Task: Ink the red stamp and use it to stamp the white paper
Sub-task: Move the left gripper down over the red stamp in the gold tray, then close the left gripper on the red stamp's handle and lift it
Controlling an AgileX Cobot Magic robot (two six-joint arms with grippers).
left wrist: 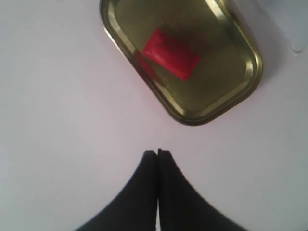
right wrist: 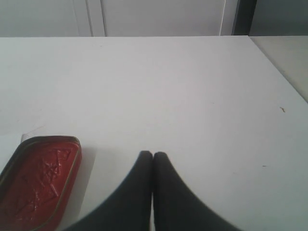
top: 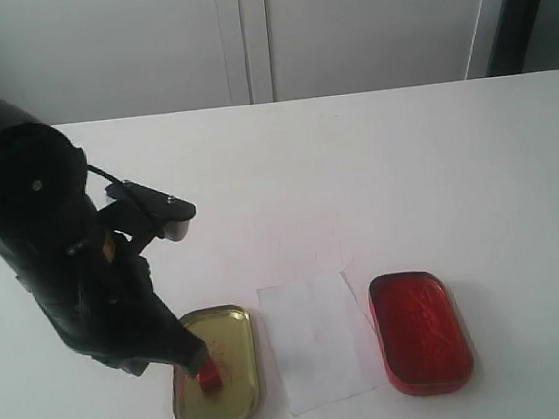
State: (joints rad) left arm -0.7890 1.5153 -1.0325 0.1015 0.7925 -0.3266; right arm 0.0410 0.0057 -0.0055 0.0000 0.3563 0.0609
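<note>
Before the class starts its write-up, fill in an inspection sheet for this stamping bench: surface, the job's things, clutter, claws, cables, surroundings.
Surface: white table, plain and flat.
Job's things: red stamp lies inside the open gold tin; white paper lies flat between that tin and the red ink-pad tin, whose pad is exposed.
Clutter: nothing seen.
Claws: left claw shut, empty, apart from the stamp; right claw shut, empty, near the ink-pad tin.
Cables: one black cable curving off the left arm.
Surroundings: pale cabinet doors behind the table.
</note>
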